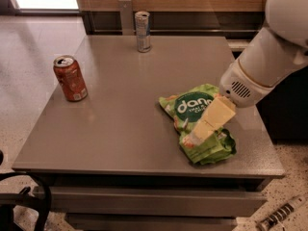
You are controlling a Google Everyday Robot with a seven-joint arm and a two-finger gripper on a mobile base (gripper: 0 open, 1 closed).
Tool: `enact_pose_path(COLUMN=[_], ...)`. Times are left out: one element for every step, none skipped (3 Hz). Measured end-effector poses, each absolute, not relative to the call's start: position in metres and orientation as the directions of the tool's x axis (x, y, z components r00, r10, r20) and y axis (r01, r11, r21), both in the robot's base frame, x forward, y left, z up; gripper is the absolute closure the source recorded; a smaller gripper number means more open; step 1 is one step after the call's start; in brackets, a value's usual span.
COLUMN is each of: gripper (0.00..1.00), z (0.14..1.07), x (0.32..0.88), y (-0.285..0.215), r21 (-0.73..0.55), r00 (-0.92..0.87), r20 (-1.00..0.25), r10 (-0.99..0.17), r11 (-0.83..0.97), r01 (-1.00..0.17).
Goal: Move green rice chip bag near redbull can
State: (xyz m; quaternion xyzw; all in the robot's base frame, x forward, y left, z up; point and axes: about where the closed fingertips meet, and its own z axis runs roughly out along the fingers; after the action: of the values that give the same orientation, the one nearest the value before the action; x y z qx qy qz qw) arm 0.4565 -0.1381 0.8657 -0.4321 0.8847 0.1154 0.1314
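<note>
Currently I have the gripper (206, 125) low over the green rice chip bag (191, 105), which lies on the counter (120, 129) near its front right corner. Whether it has clamped, I cannot tell. I judge this the grasp step. Next calls for a firm hold, then a carry to the redbull can (142, 31) at the far edge.

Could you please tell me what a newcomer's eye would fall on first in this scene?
First comes the big white robot arm reaching in from the right, its pale yellow claw low over the crinkly bright green chip bag at the right front of the grey table. Next come the slim silver-and-blue can standing at the far edge and the orange-red soda can upright near the left edge.
</note>
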Motion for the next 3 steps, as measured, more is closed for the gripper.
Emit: enact_pose_path(gripper=[0.04, 0.14, 0.31], z=[0.828, 0.802, 0.803], x=[0.453, 0.454, 0.454], y=[-0.113, -0.098, -0.098], r21=[0.114, 0.111, 0.110], r00=[-0.620, -0.618, -0.619], r20=[-0.284, -0.247, -0.244], r10=[-0.732, -0.746, -0.747], r11=[0.616, 0.612, 0.612], r01=[-0.780, -0.783, -0.783])
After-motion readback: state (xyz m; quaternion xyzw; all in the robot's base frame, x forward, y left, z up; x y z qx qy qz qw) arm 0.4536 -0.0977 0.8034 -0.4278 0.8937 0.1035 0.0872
